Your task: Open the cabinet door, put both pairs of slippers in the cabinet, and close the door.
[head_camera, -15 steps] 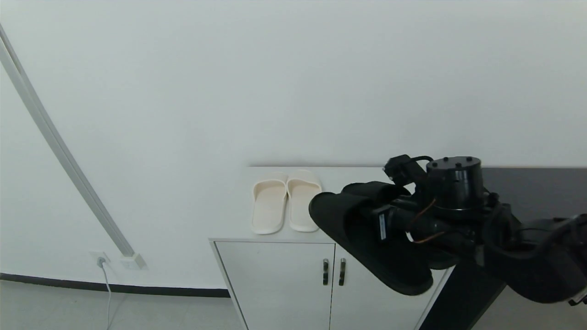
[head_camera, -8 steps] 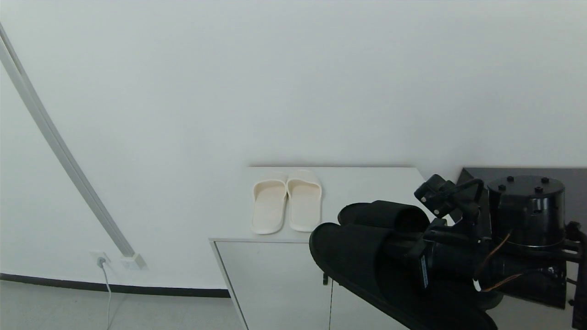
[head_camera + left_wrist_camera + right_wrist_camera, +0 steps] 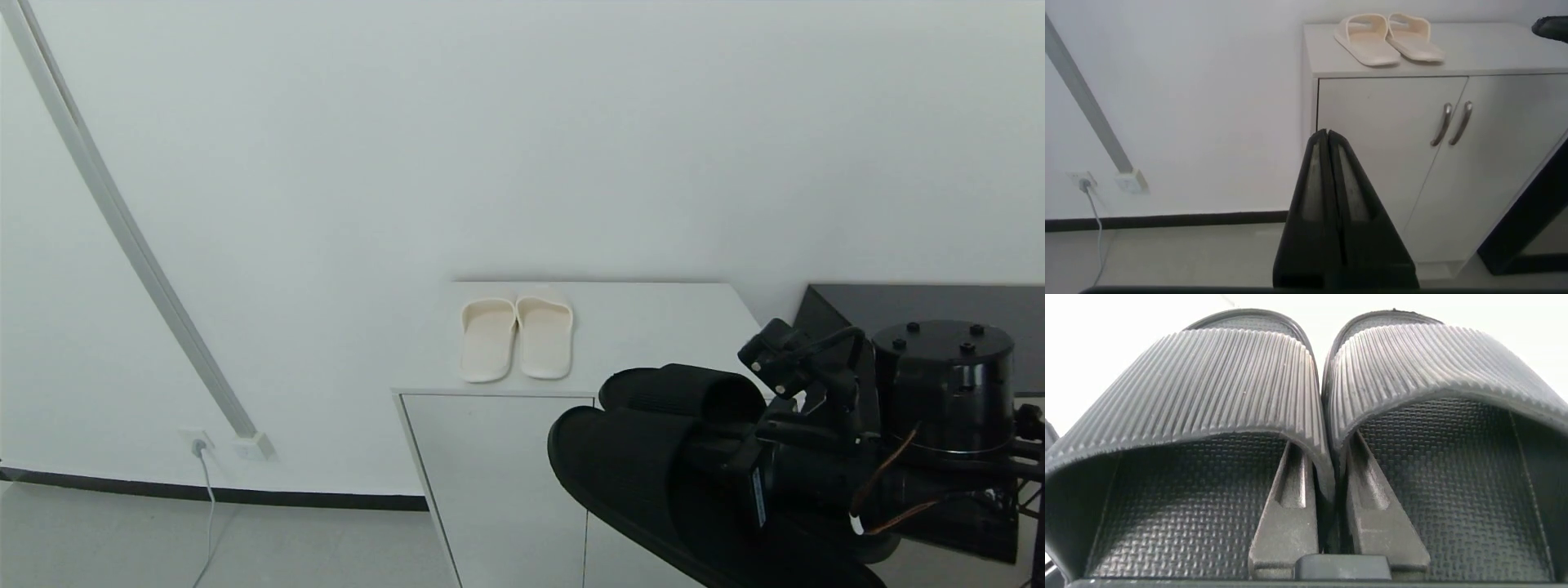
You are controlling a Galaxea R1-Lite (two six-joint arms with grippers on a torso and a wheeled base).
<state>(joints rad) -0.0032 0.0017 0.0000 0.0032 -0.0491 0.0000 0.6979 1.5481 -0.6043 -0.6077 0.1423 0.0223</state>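
Though the cabinet is shut on both doors, black slippers: carried as a pair in the air in front of the cabinet's right door, toes pointing towards it, and they cover the door's upper part in the head view.
Right gripper: clenched on the black slippers, its two fingers tucked under the ribbed straps and pinching the inner edges where the two slippers meet.
Cream slippers: side by side on the cabinet's top, over the left door, near the front edge.
Handles: two slim upright bars close together at the seam between the cabinet's doors.
Left gripper: pressed closed on nothing, low and out in front of the cabinet's left door.
Step in hand: likely opening a door, which falls to the free left arm.
Risk, grip: the pair hangs from strap edges alone, so a jolt could let one slipper swivel or drop.
Risk, door: a door swung out may strike the pair held before it.
Risk, handles: they sit so close that a claw could catch both.
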